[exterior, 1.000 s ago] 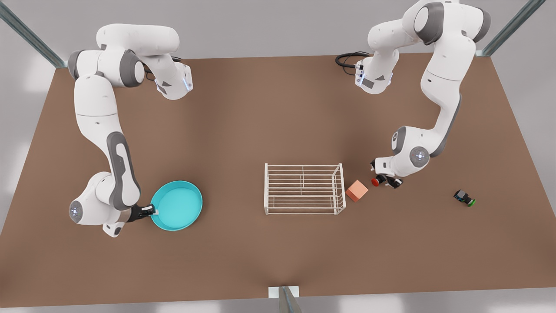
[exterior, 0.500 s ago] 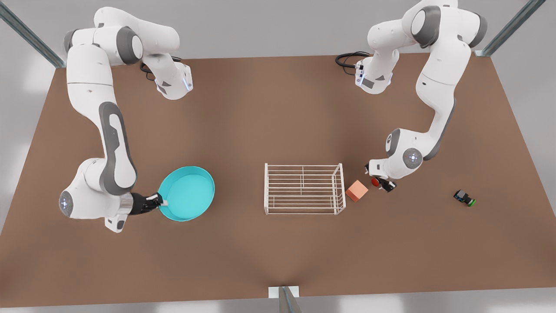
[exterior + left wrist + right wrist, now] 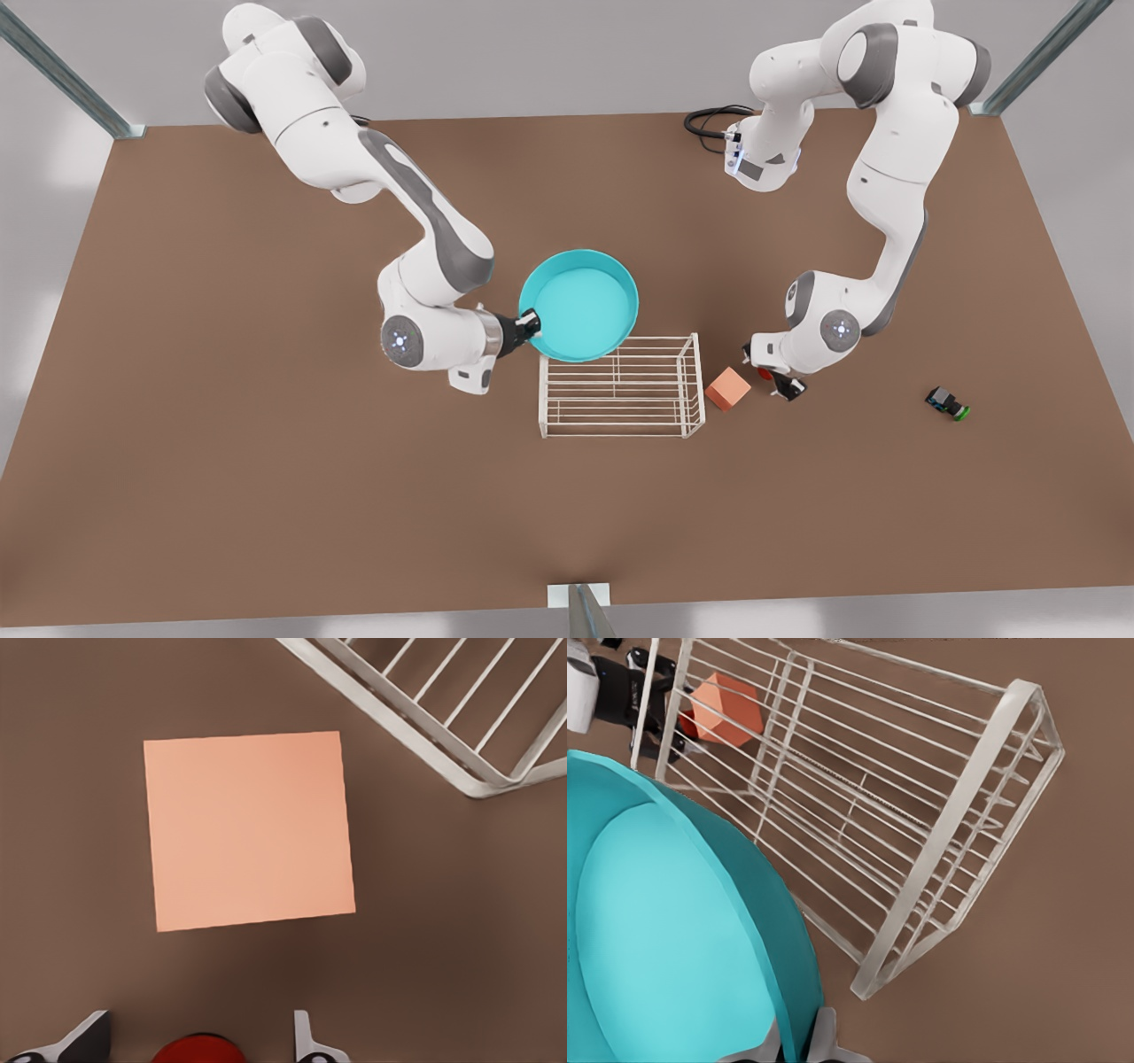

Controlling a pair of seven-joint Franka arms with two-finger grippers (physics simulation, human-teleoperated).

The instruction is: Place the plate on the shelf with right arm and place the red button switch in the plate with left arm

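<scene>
While the front view takes in the whole brown desk, it shows the right claw clamped on the rim of the plate, which hangs above the far edge of the shelf, overlapping its back corner. Seen from the right wrist, the right claw's fingertips pinch the turquoise wall between them, and the shelf's wire bars lie below and beyond the plate; farther off sits the salmon-pink cube.

Over on the other side of the shelf, the left claw is low by the desk, just beside the cube, and the front view leaves its fingers mostly hidden under the wrist. From the left wrist, the left claw has its two fingertips parted with the red button switch between them; whether they actually press on it I cannot tell. Ahead of that claw lie the cube and a corner of the shelf. Well apart from the left claw, a green-capped switch rests on the desk.
</scene>
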